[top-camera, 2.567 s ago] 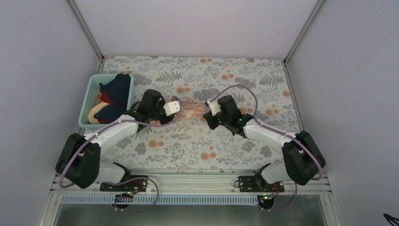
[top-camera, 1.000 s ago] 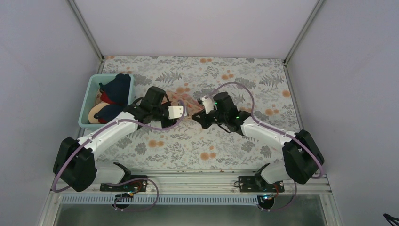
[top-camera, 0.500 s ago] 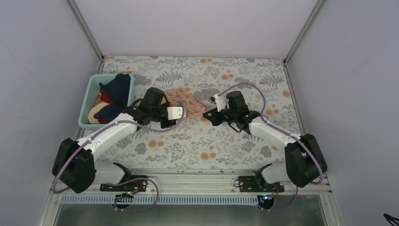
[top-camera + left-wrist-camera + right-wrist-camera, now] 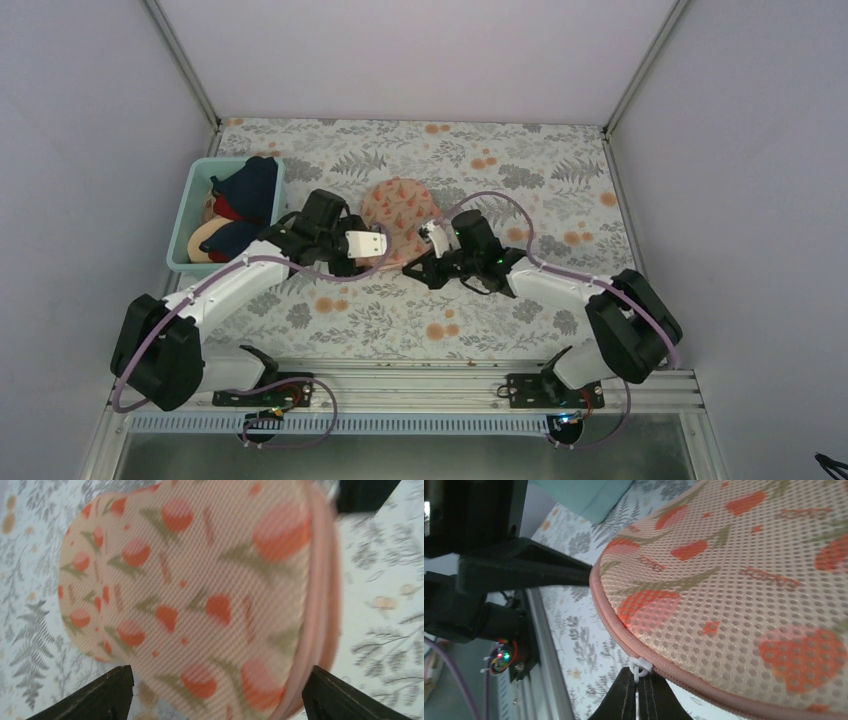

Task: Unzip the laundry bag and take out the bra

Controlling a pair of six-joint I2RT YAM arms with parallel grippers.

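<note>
Top external: one laundry bag, one bin

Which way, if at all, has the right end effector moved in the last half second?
Yes. The right end effector, shut on the laundry bag's zipper pull, has come toward the near rail and slightly left.

Left jaws sprung apart (off the fabric), laundry bag now spread round.

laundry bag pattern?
Laundry bag: peach mesh, orange-red flowers, olive leaves; best in left wrist view.
</note>
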